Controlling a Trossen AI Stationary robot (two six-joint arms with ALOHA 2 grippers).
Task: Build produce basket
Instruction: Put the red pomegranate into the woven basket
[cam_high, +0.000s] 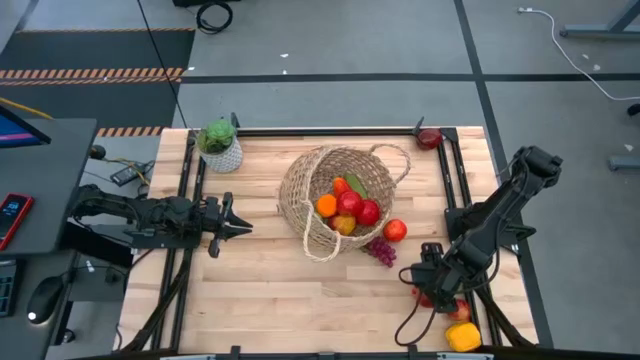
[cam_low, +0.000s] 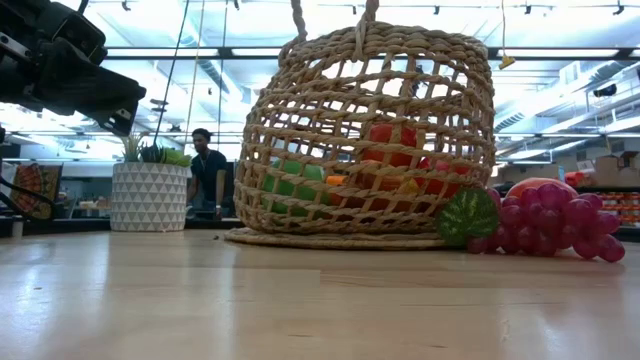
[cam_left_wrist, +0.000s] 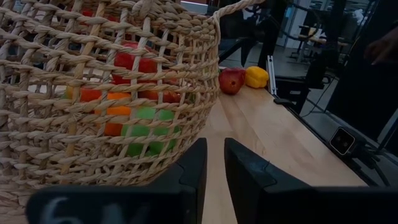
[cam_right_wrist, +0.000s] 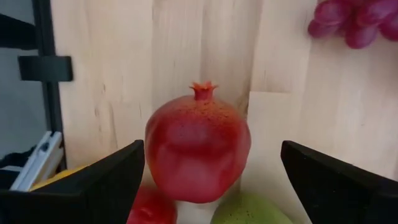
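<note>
The woven basket (cam_high: 335, 195) stands upright at the table's middle, its mouth facing up, with an orange, red fruits and green produce inside (cam_low: 380, 170). Purple grapes (cam_high: 382, 250) and a red apple (cam_high: 395, 230) lie on the table beside it. At the near right, my right gripper (cam_right_wrist: 211, 155) points down, open, one finger on each side of a red pomegranate (cam_right_wrist: 198, 149) that rests on the table; neither finger touches it. My left gripper (cam_high: 240, 228) waits level at the left, slightly open, facing the basket's wall (cam_left_wrist: 93, 93).
A green fruit (cam_right_wrist: 249, 211), a red piece (cam_right_wrist: 149, 208) and a yellow pepper (cam_high: 463, 335) crowd the pomegranate. A white pot with a plant (cam_high: 220, 148) stands far left, a red fruit (cam_high: 429, 137) at the far right corner. A person (cam_low: 205, 170) stands beyond the table.
</note>
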